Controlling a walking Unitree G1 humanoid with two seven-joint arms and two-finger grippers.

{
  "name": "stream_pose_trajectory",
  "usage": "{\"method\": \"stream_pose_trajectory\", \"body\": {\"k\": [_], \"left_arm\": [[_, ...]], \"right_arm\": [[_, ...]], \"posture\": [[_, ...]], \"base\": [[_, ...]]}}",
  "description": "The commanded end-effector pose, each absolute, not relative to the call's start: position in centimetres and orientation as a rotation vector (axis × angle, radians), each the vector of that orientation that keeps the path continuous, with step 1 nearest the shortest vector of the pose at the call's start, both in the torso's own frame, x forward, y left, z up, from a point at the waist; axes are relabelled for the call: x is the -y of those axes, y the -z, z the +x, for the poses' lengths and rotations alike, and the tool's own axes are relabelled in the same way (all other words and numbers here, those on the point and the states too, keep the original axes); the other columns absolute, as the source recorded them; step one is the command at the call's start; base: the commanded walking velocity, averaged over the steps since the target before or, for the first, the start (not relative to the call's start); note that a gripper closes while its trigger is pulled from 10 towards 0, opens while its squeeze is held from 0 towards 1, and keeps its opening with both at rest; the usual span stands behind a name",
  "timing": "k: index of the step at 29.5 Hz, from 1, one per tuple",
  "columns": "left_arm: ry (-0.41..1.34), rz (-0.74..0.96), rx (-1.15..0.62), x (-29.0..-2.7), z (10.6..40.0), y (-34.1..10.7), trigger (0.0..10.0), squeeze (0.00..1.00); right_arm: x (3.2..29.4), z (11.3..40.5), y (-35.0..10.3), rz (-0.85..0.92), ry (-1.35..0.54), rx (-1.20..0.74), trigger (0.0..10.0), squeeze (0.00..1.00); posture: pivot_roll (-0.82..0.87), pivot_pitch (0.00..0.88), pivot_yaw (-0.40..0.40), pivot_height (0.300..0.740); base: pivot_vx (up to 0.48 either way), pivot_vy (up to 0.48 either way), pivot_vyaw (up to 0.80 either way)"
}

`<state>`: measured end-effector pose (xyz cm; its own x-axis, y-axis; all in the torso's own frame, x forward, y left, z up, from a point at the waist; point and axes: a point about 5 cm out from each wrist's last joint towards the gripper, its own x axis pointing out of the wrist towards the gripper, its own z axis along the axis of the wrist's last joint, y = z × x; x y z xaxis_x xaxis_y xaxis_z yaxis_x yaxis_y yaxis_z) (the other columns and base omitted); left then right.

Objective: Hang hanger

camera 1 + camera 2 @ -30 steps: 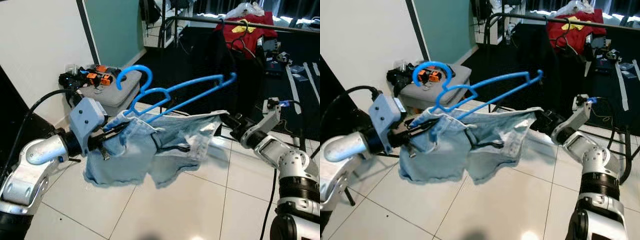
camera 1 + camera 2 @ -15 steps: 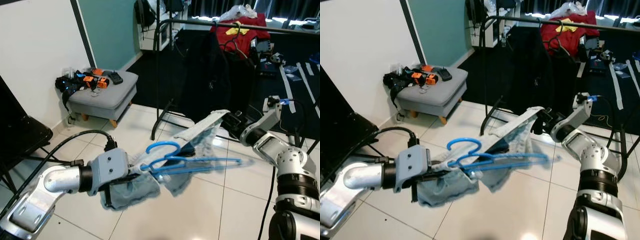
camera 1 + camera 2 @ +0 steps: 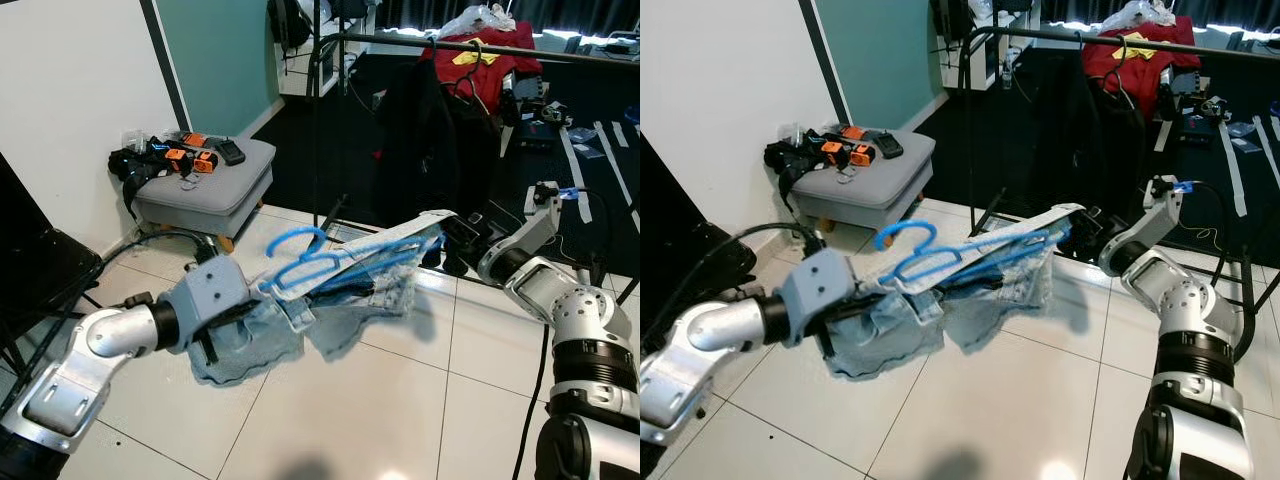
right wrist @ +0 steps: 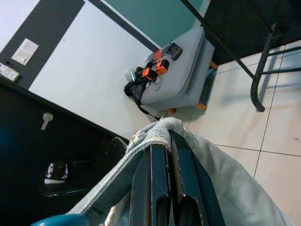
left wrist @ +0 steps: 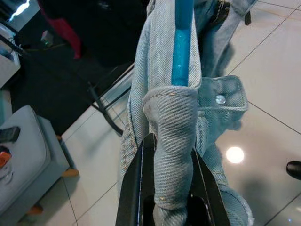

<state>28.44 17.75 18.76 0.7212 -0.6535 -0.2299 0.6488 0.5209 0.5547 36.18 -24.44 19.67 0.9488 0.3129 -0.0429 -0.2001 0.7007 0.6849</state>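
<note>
Left gripper (image 5: 164,188): its two black fingers (image 5: 132,183) are pinched on a bunched fold of the pale denim shorts (image 3: 350,300), held in the air above the floor. Right gripper (image 4: 164,165): fingers pressed nearly together, clamping the other end of the waistband. The garment is thus stretched between the two arms.

The blue hanger (image 3: 340,262) lies across the top of the shorts, its hook (image 3: 295,243) raised toward the left-gripper side and free of any rail. The left wrist view adds detail the head views lack: the hanger's blue bar runs straight out from the pinched fold, and a metal button (image 5: 220,99) sits on the waistband tab just beside it. The right wrist view shows the denim edge wrapped over the fingertips.

Surface and room: glossy white floor tiles (image 3: 400,420) below the garment. A grey footstool (image 3: 205,185) carrying black and orange gear stands by the white wall. Behind, on dark flooring, a black clothes rail (image 3: 440,42) holds dark clothing, with a red garment (image 3: 480,55) lying beyond it.
</note>
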Motion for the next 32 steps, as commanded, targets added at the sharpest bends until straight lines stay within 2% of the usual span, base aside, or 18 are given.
{"method": "stream_pose_trajectory", "body": {"k": [1, 11, 16, 27, 32], "left_arm": [[0.680, 0.698, -0.111, -20.3, 28.7, -17.5, 10.0, 0.00], [0.642, 0.811, -0.208, -21.4, 28.9, -16.6, 10.0, 0.00], [0.556, 0.846, -0.281, -21.5, 29.4, -15.7, 10.0, 0.00], [0.371, 0.708, -0.278, -21.1, 30.6, -16.2, 10.0, 0.00], [0.397, 0.637, -0.247, -20.2, 30.5, -16.7, 10.0, 0.00]], "right_arm": [[26.1, 35.9, -21.1, 0.717, -0.235, -0.072, 0.0, 0.00], [26.1, 36.0, -21.6, 0.706, -0.244, -0.061, 0.0, 0.00], [25.2, 36.0, -22.2, 0.703, -0.288, -0.053, 0.0, 0.00], [23.5, 36.0, -22.1, 0.674, -0.348, -0.079, 0.0, 0.00], [23.4, 36.0, -21.8, 0.665, -0.346, -0.089, 0.0, 0.00]], "posture": [[-0.06, 0.068, 0.054, 0.740], [-0.07, 0.065, 0.054, 0.740], [-0.07, 0.062, 0.055, 0.740], [-0.07, 0.061, 0.053, 0.740], [-0.07, 0.062, 0.051, 0.740]], "base": [[0.000, 0.000, 0.00], [0.000, 0.000, 0.00], [0.000, 0.000, 0.00], [0.000, 0.000, 0.00], [0.000, 0.000, 0.00]]}}
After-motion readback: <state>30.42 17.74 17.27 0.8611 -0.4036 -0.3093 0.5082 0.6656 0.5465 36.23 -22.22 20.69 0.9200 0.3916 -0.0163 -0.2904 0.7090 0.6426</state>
